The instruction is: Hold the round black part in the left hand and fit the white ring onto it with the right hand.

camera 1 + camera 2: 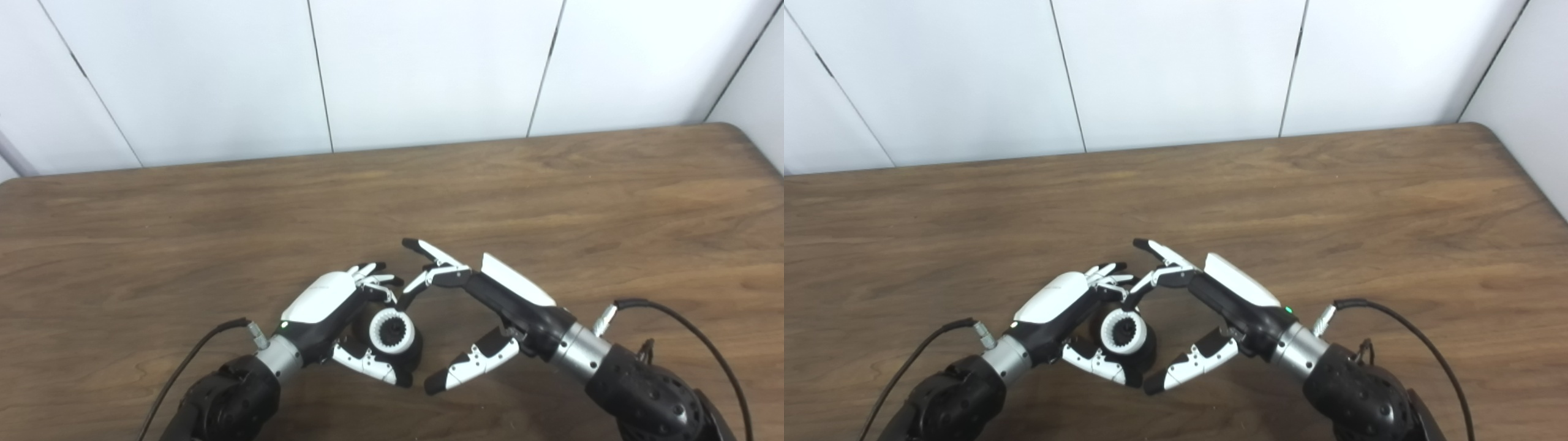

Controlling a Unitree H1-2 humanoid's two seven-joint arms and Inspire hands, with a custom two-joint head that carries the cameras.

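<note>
My left hand (343, 318) is shut on the round black part (411, 355), holding it between fingers and thumb low over the table near the front edge. The white ring (392, 331) sits on the black part, its toothed black centre showing through; it also shows in the right eye view (1123, 331). My right hand (484, 312) is open just to the right of the part, fingers spread, with its fingertips (422, 248) reaching past my left hand's fingertips and its thumb (471, 364) low beside the part. It holds nothing.
The wooden table (551, 202) stretches behind and to both sides of the hands. White wall panels (429, 67) stand behind its far edge. Black cables (692, 331) trail from both wrists.
</note>
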